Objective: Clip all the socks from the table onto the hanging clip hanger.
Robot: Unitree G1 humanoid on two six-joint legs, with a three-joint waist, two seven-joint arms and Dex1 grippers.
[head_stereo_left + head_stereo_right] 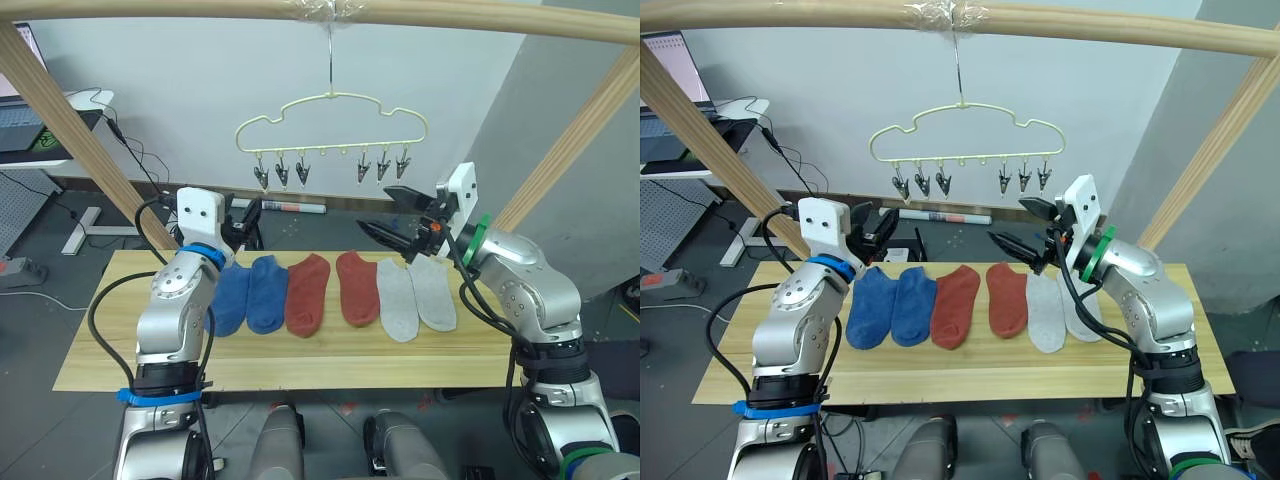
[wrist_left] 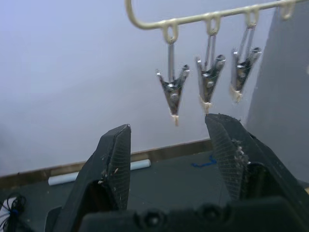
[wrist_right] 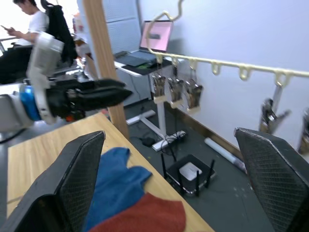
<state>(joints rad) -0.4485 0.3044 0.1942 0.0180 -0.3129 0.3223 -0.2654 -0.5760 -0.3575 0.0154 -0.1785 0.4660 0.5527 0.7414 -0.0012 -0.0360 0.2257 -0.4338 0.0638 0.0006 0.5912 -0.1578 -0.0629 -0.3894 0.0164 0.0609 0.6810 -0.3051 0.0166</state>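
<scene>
Left eye view: the table [image 1: 120,345] of pale planks spans the lower middle, and all six socks lie flat on it in one row, toes toward the robot, each touching or just beside its neighbour — two blue socks [image 1: 250,293] at the left, two rust-red socks [image 1: 328,291] in the centre, two light grey socks [image 1: 416,296] at the right. Above them, at twelve o'clock from the row, the clip hanger [image 1: 332,120] hangs by its hook from a wooden crossbar [image 1: 300,12], its six metal clips [image 1: 281,170] bare. The right gripper [image 1: 397,214] is raised off the table, fingers spread wide and empty, with the grey socks at about six o'clock below it and the hanger at ten o'clock. The left gripper [image 1: 246,213] is likewise parted and empty, the blue socks at six o'clock beneath it, the clips at one o'clock.
</scene>
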